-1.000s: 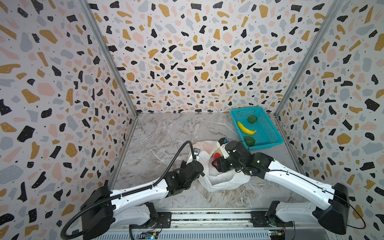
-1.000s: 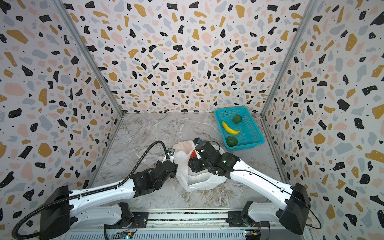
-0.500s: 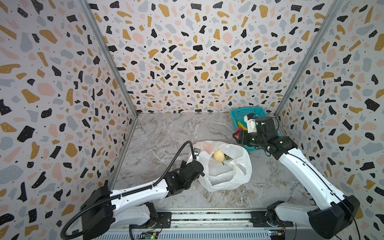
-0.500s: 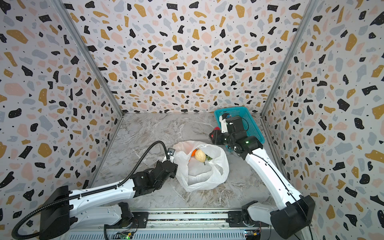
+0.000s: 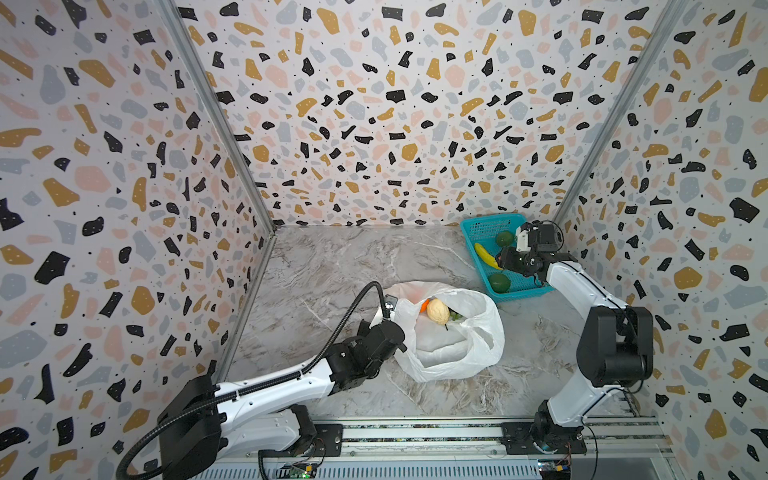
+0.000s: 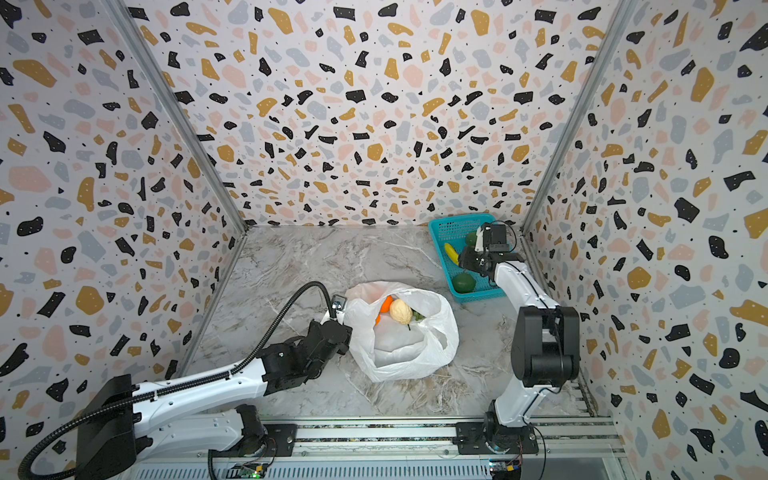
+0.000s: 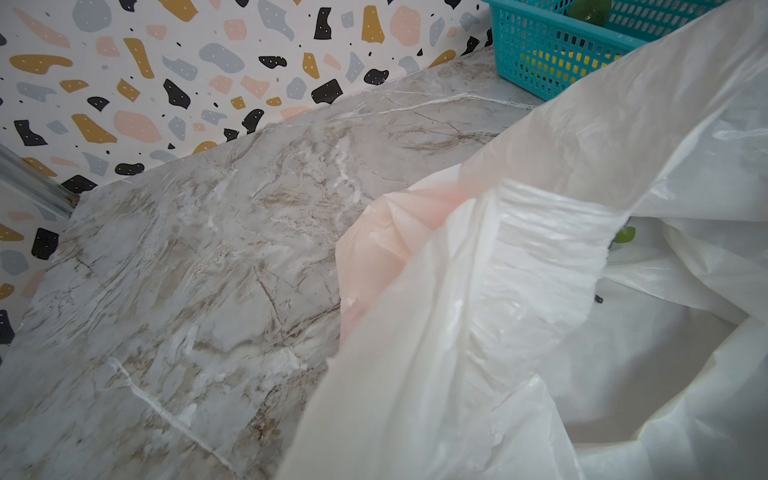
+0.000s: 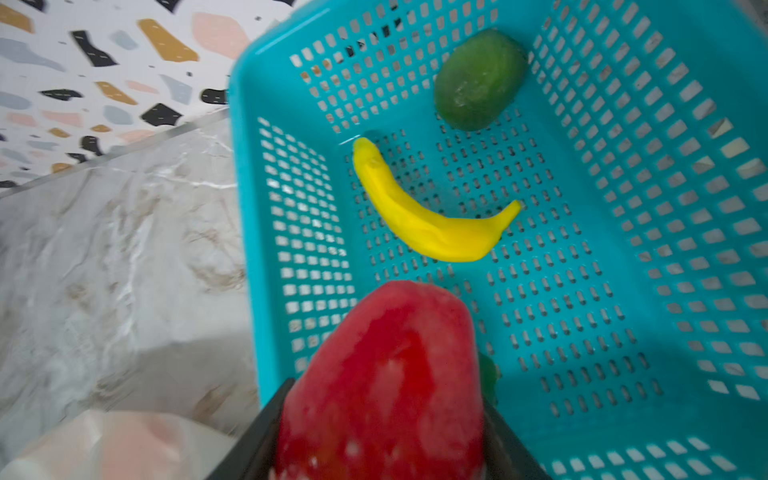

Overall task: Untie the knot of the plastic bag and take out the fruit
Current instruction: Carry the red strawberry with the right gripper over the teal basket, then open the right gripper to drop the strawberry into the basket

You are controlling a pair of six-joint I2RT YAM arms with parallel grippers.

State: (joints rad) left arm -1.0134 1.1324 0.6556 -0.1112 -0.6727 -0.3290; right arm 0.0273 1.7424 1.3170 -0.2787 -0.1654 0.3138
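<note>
left jaws: clenched on bag [image 5: 478,332] rim
right jaws: grasping red fruit [image 8: 380,374], over basket [image 8: 623,270]
bag: open on table [image 5: 332,266], beige ball [image 5: 437,311] inside
basket: banana [image 8: 419,220], green fruit [image 8: 478,79]

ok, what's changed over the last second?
The right gripper moved away from above the plastic bag and swung to the far right, over the teal basket, carrying the red fruit; it hasn't let go. Unchanged: the left gripper clamped on the bag's edge, beige ball inside, banana in the basket.
</note>
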